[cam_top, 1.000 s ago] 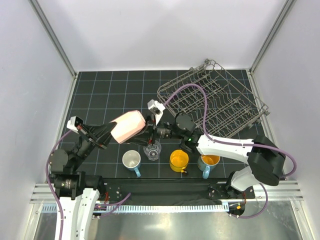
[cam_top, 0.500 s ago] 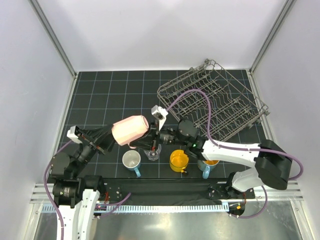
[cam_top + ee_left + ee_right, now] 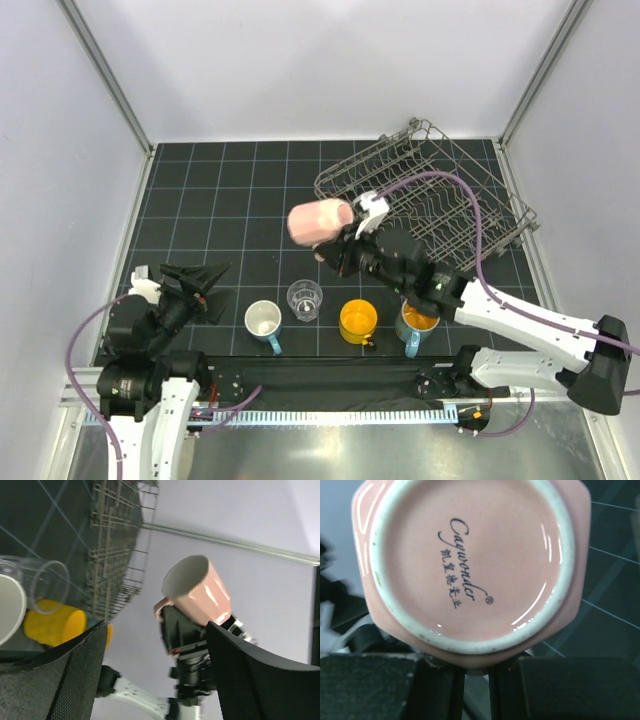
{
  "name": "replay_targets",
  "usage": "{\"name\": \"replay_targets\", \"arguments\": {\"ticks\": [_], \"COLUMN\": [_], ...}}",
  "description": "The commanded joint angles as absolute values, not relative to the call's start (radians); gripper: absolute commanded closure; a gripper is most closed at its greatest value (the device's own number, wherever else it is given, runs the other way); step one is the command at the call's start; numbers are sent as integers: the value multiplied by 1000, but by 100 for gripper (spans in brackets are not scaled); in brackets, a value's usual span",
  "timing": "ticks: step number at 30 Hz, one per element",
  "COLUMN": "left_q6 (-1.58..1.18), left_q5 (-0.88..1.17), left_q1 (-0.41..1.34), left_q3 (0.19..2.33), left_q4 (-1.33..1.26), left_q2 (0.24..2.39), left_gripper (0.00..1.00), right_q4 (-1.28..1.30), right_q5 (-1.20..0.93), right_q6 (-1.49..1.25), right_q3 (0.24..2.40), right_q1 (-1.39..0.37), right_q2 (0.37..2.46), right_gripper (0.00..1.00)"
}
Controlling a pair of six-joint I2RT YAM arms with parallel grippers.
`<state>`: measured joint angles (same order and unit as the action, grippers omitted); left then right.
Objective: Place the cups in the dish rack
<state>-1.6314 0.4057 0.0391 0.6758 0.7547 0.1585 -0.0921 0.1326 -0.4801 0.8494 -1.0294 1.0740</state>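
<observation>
R gripper [image 3: 337,248] has the pink cup [image 3: 318,220] by its handle, near the dish rack [image 3: 440,200]. L gripper [image 3: 222,292] is spread wide, empty.

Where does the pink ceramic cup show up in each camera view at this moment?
Top external: pink ceramic cup at centre, tipped sideways, just left of the grey wire dish rack.
Left wrist: right of centre, mouth facing up-left, rack to its left.
Right wrist: its base fills the frame; rack not discernible.
Shared landmark: the dish rack, in top and left wrist views.
</observation>
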Motion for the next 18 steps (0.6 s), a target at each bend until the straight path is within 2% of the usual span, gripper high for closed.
{"name": "replay_targets", "arguments": {"ticks": [1, 8, 18], "left_q6": [-1343, -1126, -1129], "left_q5": [350, 331, 351], "left_q1": [38, 38, 63], "left_q3": [790, 864, 787], "left_q4": [908, 1003, 1009], "left_q2": [253, 308, 287], "left_gripper": [22, 20, 19], "right_q4": [274, 509, 597], "right_q5": [425, 371, 338], "right_q6": [-451, -373, -337], "right_q3": [1026, 1225, 1617], "right_q1": [-895, -521, -261], "right_q2": [1080, 1175, 1596], "right_gripper": [96, 96, 96]}}
